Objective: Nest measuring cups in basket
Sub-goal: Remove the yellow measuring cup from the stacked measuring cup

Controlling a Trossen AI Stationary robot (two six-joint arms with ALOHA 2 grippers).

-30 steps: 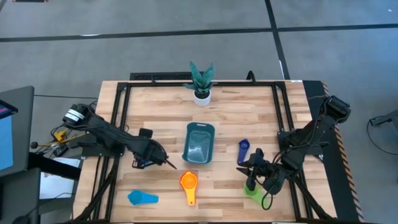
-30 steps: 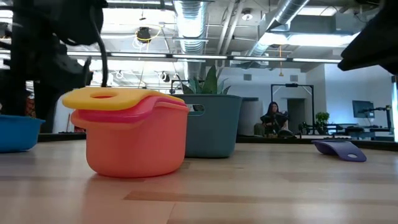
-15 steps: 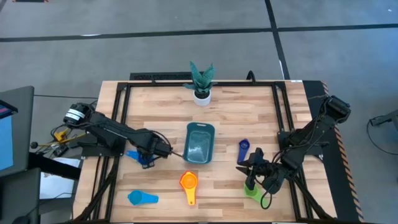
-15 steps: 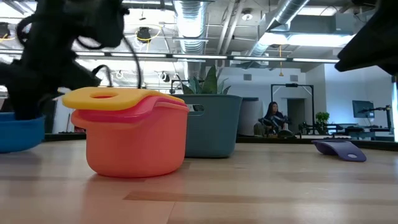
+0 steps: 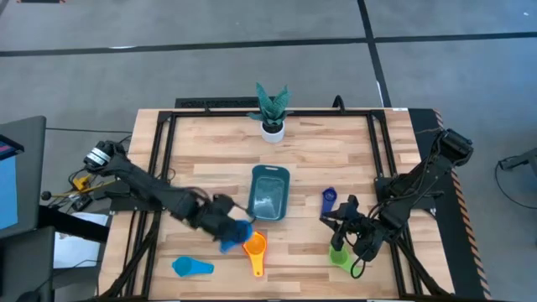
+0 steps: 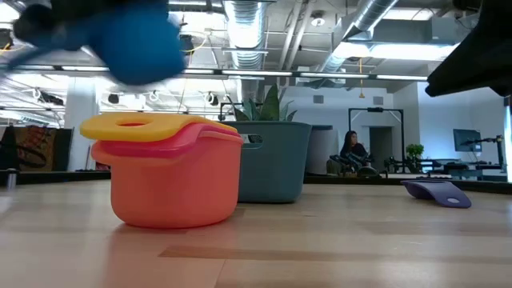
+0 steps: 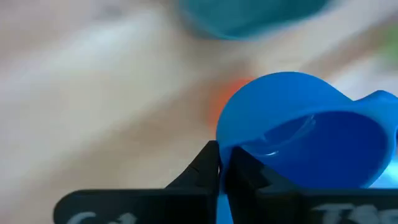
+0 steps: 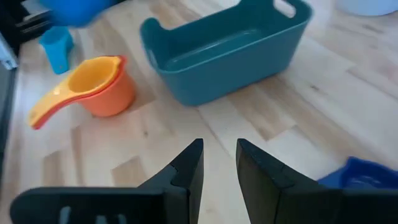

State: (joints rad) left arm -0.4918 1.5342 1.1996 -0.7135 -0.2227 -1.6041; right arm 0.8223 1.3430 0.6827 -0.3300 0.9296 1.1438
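My left gripper (image 5: pixel 232 236) is shut on a blue measuring cup (image 7: pixel 305 137), which hangs in the air just left of a nested stack, an orange cup (image 5: pixel 254 245) with red and yellow cups inside. The low view shows the blue cup (image 6: pixel 138 42) above that stack (image 6: pixel 172 172). The teal basket (image 5: pixel 268 193) stands mid-table. My right gripper (image 8: pixel 219 165) hovers open with nothing between its fingers, near a green cup (image 5: pixel 339 257) and a dark blue cup (image 5: pixel 328 200). A light blue cup (image 5: pixel 191 267) rests on the table near the front left. My left gripper pinches the blue cup's handle, close to the bowl. Both fingers seem to be outside the bowl. The cup is lifted clear of the table, its hollow facing back toward the wrist.
A small white pot with a green plant (image 5: pixel 271 111) stands at the far edge. Black frame rails (image 5: pixel 164 143) run along the table's left, right and far sides. Bare wood lies between the basket and the right arm. A person sits far off in the room (image 6: pixel 350 152).
My left gripper has shut on the blue cup where it stood at the table's left, lifted it clear, and carried it right and toward the near edge, up beside the orange stack. My right gripper has shifted only slightly.
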